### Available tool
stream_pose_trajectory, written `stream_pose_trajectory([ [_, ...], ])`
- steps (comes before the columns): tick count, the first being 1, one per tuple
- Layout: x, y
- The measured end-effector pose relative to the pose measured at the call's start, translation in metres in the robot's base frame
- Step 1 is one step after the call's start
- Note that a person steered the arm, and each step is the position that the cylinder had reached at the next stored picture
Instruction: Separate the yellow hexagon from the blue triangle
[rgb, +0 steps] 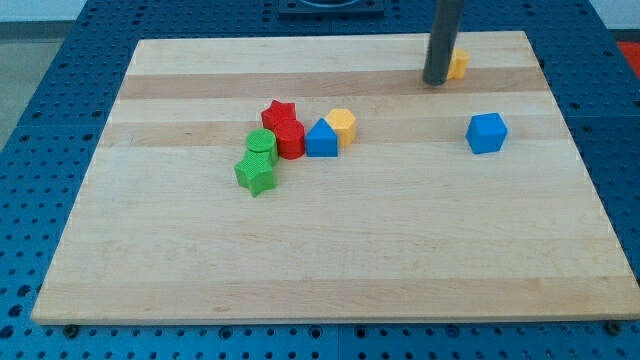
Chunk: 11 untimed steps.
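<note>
The yellow hexagon (342, 125) sits near the board's middle, touching the upper right of the blue triangle (321, 139). My tip (435, 82) rests on the board near the view's top right, far from both, right beside a small yellow block (458, 66) that the rod partly hides.
A red star (279, 112) and a red cylinder (290, 139) sit left of the blue triangle, the cylinder touching it. A green cylinder (261, 146) and a green star (256, 174) lie further left. A blue cube (487, 132) stands alone at the right. The wooden board (330, 260) lies on a blue pegboard table.
</note>
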<state>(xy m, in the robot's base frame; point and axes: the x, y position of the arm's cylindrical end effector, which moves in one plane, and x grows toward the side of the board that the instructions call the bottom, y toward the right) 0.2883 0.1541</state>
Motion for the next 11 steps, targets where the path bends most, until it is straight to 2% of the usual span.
stream_pose_trajectory([
  [2,-0.028,0.024],
  [3,-0.01,-0.005],
  [7,0.122,-0.095],
  [9,0.135,-0.165],
  [10,0.135,-0.181],
  [11,0.135,-0.165],
])
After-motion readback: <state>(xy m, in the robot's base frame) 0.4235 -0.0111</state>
